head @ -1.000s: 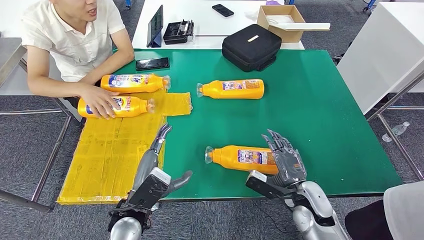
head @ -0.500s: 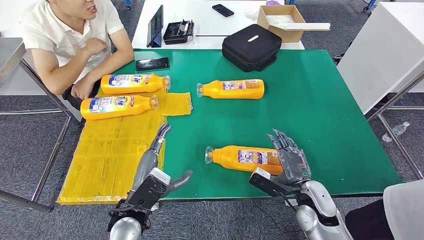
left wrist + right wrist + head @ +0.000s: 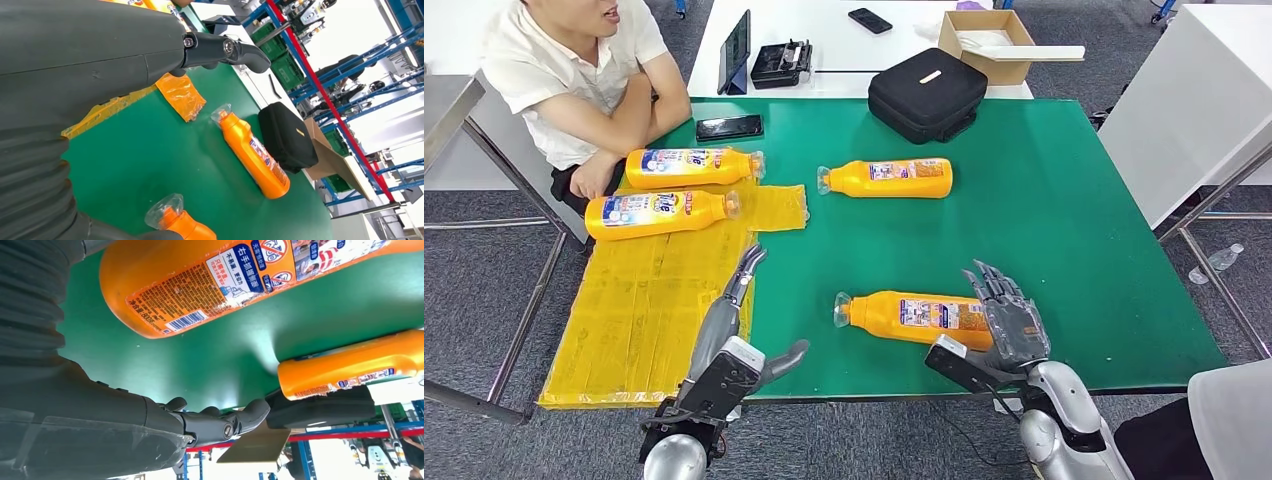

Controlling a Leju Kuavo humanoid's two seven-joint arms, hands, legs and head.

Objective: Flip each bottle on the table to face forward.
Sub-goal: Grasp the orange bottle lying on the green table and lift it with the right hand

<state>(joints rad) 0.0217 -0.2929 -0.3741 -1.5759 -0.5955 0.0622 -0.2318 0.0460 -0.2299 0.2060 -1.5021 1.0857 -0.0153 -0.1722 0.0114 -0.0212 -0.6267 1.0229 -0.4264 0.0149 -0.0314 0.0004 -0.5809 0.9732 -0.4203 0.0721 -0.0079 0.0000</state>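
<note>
Nearest bottle judged rigid, smooth, prone to rolling; mid-body grasp advised. Right hand spread beside base, left hand spread, nothing held.

A green table stands on grey carpet, with a yellow sheet draped over its left edge and a black case at its far side. Behind it a white table carries a cardboard box, a black tray, a tablet and a phone. A person sits at the far left corner, and blue and red racking lines the bright hall beyond.
</note>
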